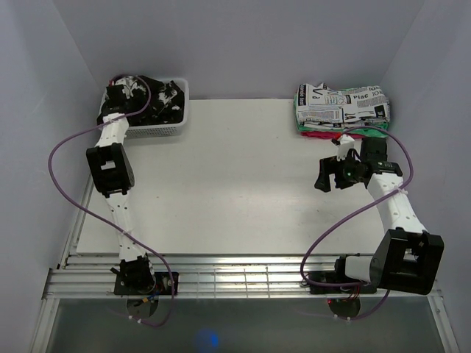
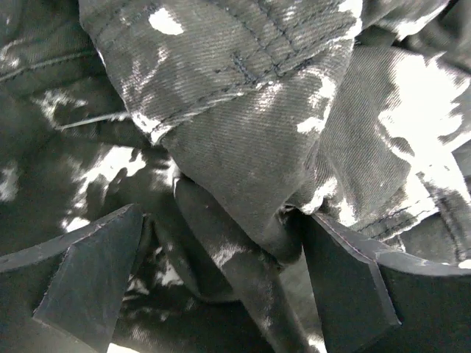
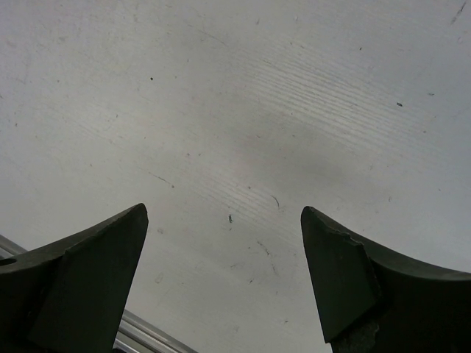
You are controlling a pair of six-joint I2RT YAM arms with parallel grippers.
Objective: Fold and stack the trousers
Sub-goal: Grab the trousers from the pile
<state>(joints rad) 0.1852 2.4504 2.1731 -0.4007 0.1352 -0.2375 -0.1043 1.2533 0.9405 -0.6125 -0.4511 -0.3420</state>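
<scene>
Where the trousers (image 1: 165,99) lie: bunched in a heap inside the white slatted basket (image 1: 158,131), black cloth with white splotches rising to the rim, none of it folded.
Basket position: far left corner of the counter (image 1: 221,191), close against the back wall (image 1: 235,44).
Left arm: reaches from its base at the near edge up the left side of the counter, its wrist bent down into the basket.
Left gripper (image 2: 221,220): spread wide and sunk in the trousers. In the wrist view a thick seamed fold of the fabric bulges down between the two dark fingers (image 2: 88,283) and reaches the inner edge of one of them, but nothing is pinched.
Fabric close up: twill weave, double stitched seams across the upper fold, white patches glaring at one side.
Right arm: elbow out at the right side of the counter, forearm angled back toward the middle.
Right gripper (image 3: 224,213): spread, holding nothing, hanging above bare counter with its tips pointing left, well apart from the basket.
Right wrist view: only scuffed white counter surface between the fingers, with a metal strip (image 3: 151,334) crossing the lower left corner.
Folded pile: far right corner of the counter, a newspaper-print folded garment (image 1: 342,104) on top and a red cloth (image 1: 324,134) showing under its near edge. It lies just beyond the right gripper, not touching it.
Near edge: metal rails (image 1: 243,268) carry both arm bases side by side.
</scene>
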